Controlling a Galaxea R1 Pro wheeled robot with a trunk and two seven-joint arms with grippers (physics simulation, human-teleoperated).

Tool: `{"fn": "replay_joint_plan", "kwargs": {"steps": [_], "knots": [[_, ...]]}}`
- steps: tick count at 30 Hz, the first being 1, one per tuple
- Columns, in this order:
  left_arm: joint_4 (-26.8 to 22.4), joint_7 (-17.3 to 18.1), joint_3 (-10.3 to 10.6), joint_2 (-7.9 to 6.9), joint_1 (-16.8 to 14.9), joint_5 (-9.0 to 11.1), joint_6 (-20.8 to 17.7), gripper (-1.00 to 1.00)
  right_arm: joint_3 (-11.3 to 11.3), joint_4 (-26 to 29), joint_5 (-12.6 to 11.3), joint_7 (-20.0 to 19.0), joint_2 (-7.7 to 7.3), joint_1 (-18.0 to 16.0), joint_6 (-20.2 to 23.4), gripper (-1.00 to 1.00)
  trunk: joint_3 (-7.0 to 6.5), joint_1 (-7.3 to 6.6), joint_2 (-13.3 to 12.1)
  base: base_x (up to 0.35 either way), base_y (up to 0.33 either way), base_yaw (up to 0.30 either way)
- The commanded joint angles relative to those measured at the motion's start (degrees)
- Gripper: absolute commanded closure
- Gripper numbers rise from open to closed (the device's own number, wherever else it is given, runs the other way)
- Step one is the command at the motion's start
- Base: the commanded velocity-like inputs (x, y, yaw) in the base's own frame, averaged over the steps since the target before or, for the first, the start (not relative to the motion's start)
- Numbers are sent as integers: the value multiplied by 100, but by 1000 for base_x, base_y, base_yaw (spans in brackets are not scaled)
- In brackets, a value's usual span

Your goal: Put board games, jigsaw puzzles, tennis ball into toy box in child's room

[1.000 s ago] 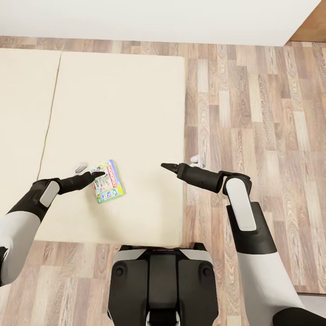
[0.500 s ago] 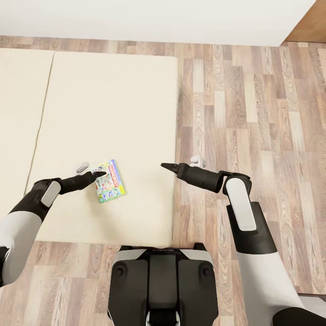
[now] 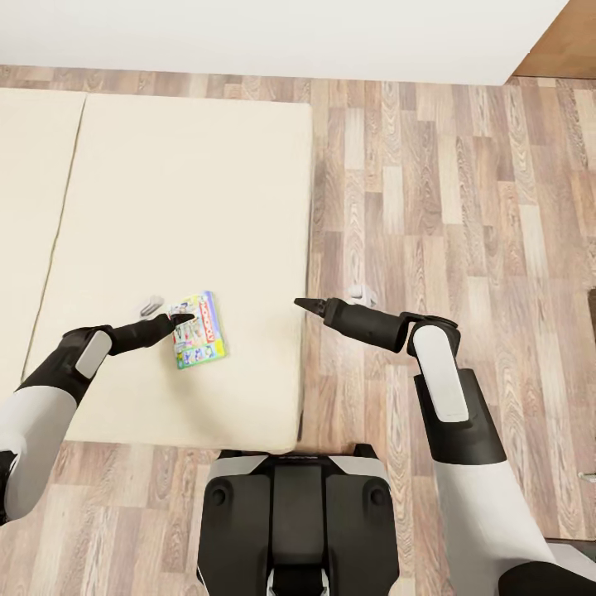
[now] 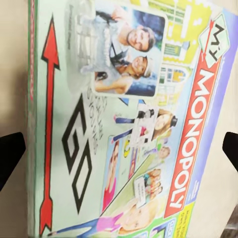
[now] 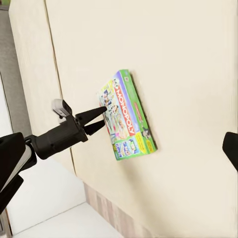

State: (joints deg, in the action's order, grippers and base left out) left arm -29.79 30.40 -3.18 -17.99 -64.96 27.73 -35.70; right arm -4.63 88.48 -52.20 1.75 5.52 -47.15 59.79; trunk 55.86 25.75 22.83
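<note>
One board game (image 3: 201, 331), a flat colourful box lettered MONOPOLY, is held face up above the bed (image 3: 182, 182) near its right edge. My left gripper (image 3: 180, 318) holds the box's upper left part. In the left wrist view the board game (image 4: 124, 124) spans the space between my two spread fingertips (image 4: 11, 153). The right wrist view has the left gripper (image 5: 103, 118) with its tips at the long edge of the board game (image 5: 130, 116). My right gripper (image 3: 300, 304) hangs open and empty over the bed's edge. The table, toy box, jigsaw puzzles and tennis ball are out of view.
Wood-plank floor (image 3: 430, 182) runs along the bed's right side and in front of it. A white wall (image 3: 273, 33) closes the far side, with a brown door (image 3: 567, 50) at the far right. My dark base (image 3: 298, 521) stands at the bed's near edge.
The bed and floor have slid left in the head view. Both arms and the board game kept their places in the picture, so the game is now nearer the bed's right edge.
</note>
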Motion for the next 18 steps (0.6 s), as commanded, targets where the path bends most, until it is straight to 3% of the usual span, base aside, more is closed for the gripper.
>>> {"fn": "replay_joint_plan", "kwargs": {"steps": [1, 18], "knots": [[0, 10, -18, 3, -2, 14, -40, -100, 2, 3, -16, 18, 2, 0, 21, -100, 6, 4, 9, 0, -144, 0], [0, 10, -17, 6, -1, 15, -35, -100, -3, 3, -18, 18, 2, -2, 21, -100, 6, 4, 9, 0, -157, 0]]}}
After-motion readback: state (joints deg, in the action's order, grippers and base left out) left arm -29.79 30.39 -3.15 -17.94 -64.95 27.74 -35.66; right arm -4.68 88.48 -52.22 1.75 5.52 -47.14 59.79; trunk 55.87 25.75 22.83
